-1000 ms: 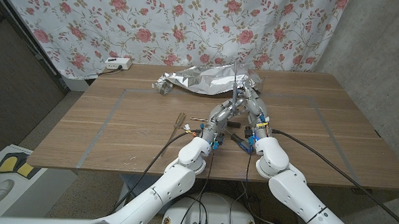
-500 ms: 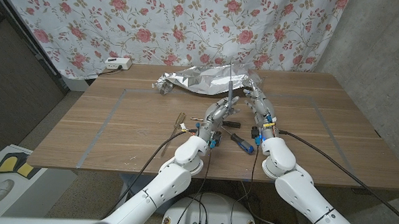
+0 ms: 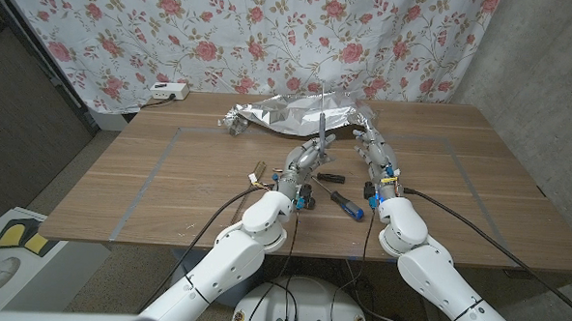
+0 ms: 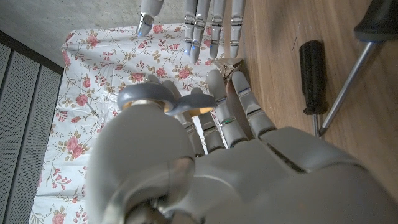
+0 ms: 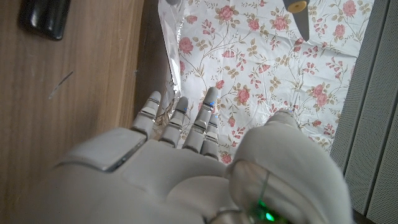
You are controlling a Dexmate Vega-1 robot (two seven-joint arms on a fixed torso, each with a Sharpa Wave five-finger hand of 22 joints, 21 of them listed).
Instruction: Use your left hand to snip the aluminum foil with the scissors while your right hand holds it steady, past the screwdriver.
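Note:
Crumpled aluminum foil (image 3: 298,115) lies at the table's far middle. My left hand (image 3: 303,164) grips the scissors (image 3: 320,133) just in front of it, blades raised and pointing at the foil's near edge. In the left wrist view the grey scissor handle (image 4: 155,98) sits in my left hand (image 4: 236,168). My right hand (image 3: 372,150) stretches with fingers straight, tips at the foil's right end; the right wrist view shows its fingertips (image 5: 180,109) beside the foil edge (image 5: 171,59), holding nothing. A blue-handled screwdriver (image 3: 348,203) lies between my forearms.
A black-handled screwdriver (image 3: 330,177) lies near the blue one, also black-handled screwdriver (image 4: 311,62). A small tool (image 3: 258,175) lies left of my left hand. A white power strip (image 3: 168,91) sits at the back left. Grey tape lines (image 3: 160,160) mark the tabletop. A floral curtain hangs behind.
My left hand and the scissors have shifted left. My right hand has moved away from the left one, to the right, fingers now at the foil's right end.

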